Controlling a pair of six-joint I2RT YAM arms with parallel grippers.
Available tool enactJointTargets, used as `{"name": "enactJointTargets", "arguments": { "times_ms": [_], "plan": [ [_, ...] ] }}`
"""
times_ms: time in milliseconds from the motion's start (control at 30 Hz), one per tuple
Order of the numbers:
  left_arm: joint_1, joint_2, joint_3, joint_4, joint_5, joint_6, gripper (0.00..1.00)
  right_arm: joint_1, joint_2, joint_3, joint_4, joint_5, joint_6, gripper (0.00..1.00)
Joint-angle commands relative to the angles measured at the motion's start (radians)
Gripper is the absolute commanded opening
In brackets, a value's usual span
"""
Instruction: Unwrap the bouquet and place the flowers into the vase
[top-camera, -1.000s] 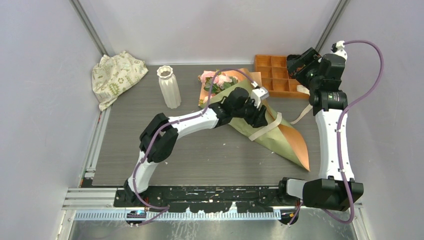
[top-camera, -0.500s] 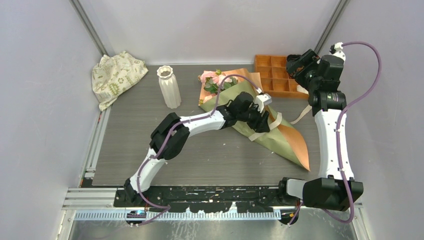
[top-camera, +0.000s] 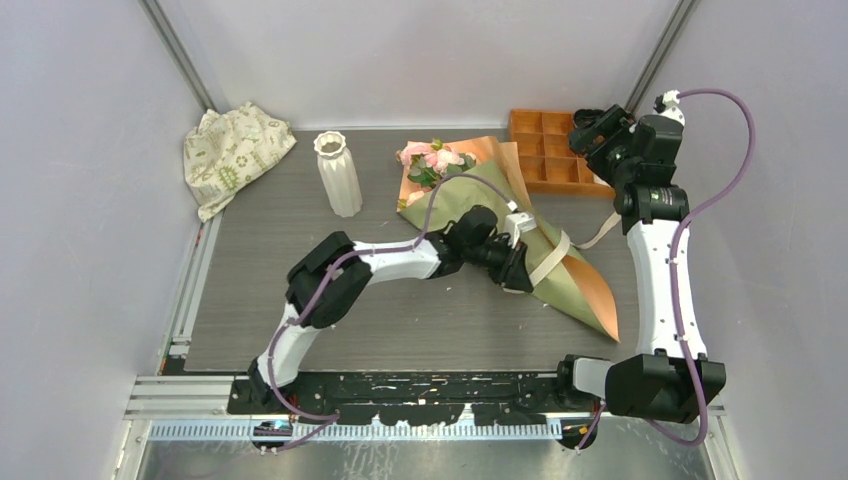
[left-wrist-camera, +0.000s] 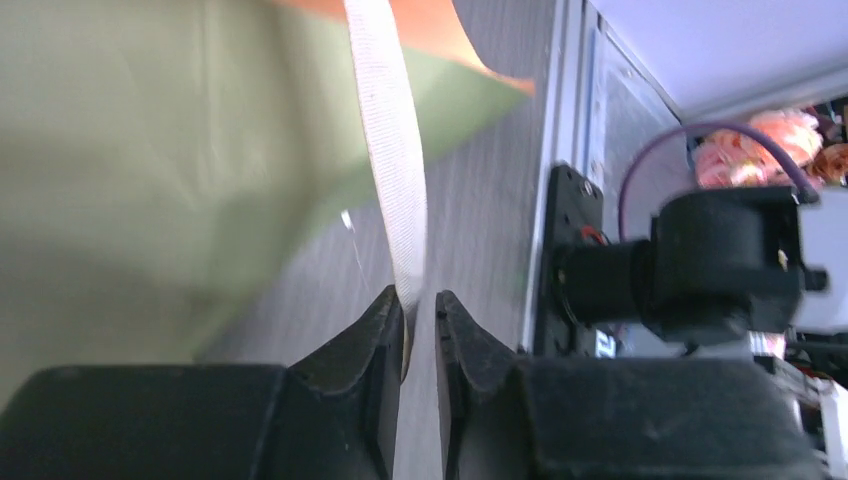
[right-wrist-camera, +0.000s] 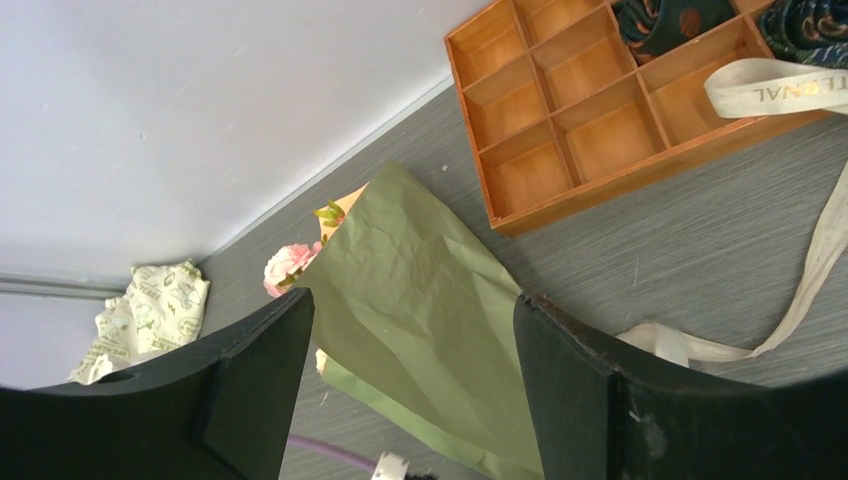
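Observation:
The bouquet (top-camera: 470, 188), a cone of olive-green and orange paper, lies across the table's middle right, its pink flowers (top-camera: 430, 157) at the far end. A cream ribbon (top-camera: 553, 252) loops around the cone. My left gripper (top-camera: 517, 268) sits low at the cone's near side. In the left wrist view its jaws (left-wrist-camera: 420, 305) stand a narrow slit apart, with the ribbon (left-wrist-camera: 390, 150) running down between them against the left finger. The white ribbed vase (top-camera: 338, 175) stands upright left of the flowers. My right gripper (top-camera: 592, 130) hovers open over the back right, the green paper (right-wrist-camera: 430, 290) between its fingers far below.
An orange wooden compartment tray (top-camera: 545, 150) sits at the back right, and a loose cream ribbon strip (right-wrist-camera: 800, 290) trails from it across the table. A cream patterned cloth bag (top-camera: 235, 150) lies in the back left corner. The right arm's column stands beside the cone's tip.
My left gripper moved down the cone toward its near side and narrowed its jaws around the ribbon. The bouquet shifted slightly. The right arm barely moved.

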Motion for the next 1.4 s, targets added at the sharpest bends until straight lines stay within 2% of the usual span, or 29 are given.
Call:
{"name": "enactJointTargets", "arguments": {
  "times_ms": [0, 200, 333, 367, 567, 733, 800, 967, 1033, 1167, 1367],
  "plan": [
    [0.006, -0.258, -0.157, 0.137, 0.027, -0.043, 0.18, 0.000, -0.028, -0.017, 0.057, -0.045, 0.022, 0.78],
    [0.011, -0.519, -0.431, 0.120, -0.081, -0.003, 0.16, 0.042, -0.009, -0.043, 0.044, -0.074, 0.018, 0.78],
    [0.011, -0.700, -0.583, 0.034, -0.175, 0.044, 0.16, 0.136, 0.008, -0.051, 0.022, -0.024, -0.021, 0.79],
    [0.011, -0.744, -0.620, -0.003, -0.212, 0.058, 0.16, 0.193, 0.014, -0.053, 0.018, -0.011, -0.033, 0.79],
    [0.011, -1.025, -0.828, -0.176, -0.494, 0.106, 0.16, 0.314, 0.071, -0.057, 0.011, 0.018, -0.059, 0.79],
    [0.012, -1.243, -0.944, -0.319, -0.797, 0.108, 0.16, 0.386, 0.150, -0.026, -0.016, 0.056, -0.083, 0.79],
    [0.014, -1.285, -0.957, -0.374, -0.903, 0.107, 0.20, 0.401, 0.188, -0.010, -0.041, 0.123, -0.085, 0.80],
    [0.046, -1.299, -0.952, -0.476, -1.142, 0.052, 0.48, 0.402, 0.288, 0.005, -0.075, 0.187, -0.089, 0.86],
    [0.099, -1.277, -0.941, -0.504, -1.152, 0.015, 0.50, 0.402, 0.310, -0.008, -0.070, 0.209, -0.090, 0.87],
    [0.200, -1.243, -0.917, -0.529, -1.079, -0.022, 0.50, 0.400, 0.307, -0.040, -0.041, 0.270, -0.099, 0.88],
    [0.204, -1.268, -0.894, -0.523, -1.030, 0.001, 0.49, 0.399, 0.320, -0.042, -0.055, 0.298, -0.118, 0.89]
  ]
}}
